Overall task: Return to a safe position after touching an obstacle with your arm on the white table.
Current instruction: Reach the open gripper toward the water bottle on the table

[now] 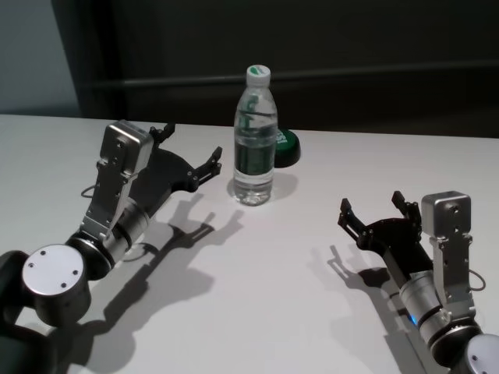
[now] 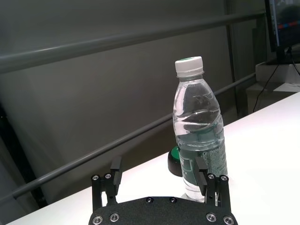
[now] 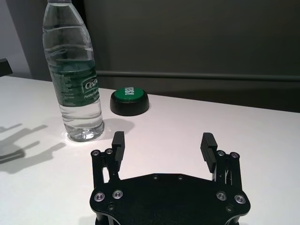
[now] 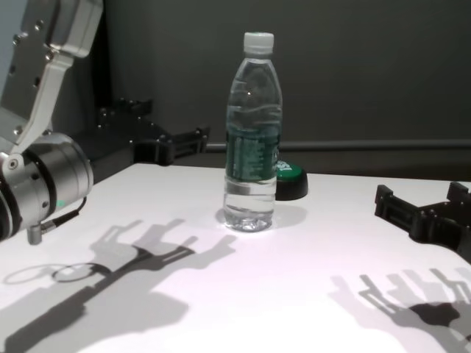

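The obstacle, a tall clear water bottle (image 1: 255, 144) with a white cap and dark green label, stands upright on the white table (image 1: 257, 304). It also shows in the chest view (image 4: 252, 140) and both wrist views (image 2: 199, 136) (image 3: 75, 79). My left gripper (image 1: 191, 148) is open and empty, raised above the table just left of the bottle, with a small gap between its nearer fingertip and the bottle. My right gripper (image 1: 372, 204) is open and empty, low over the table to the bottle's right and nearer to me, well apart from it.
A low black round puck with a green top (image 1: 286, 146) sits just behind and right of the bottle, near the table's far edge. A dark wall with a rail runs behind the table. Bare tabletop lies between the two arms.
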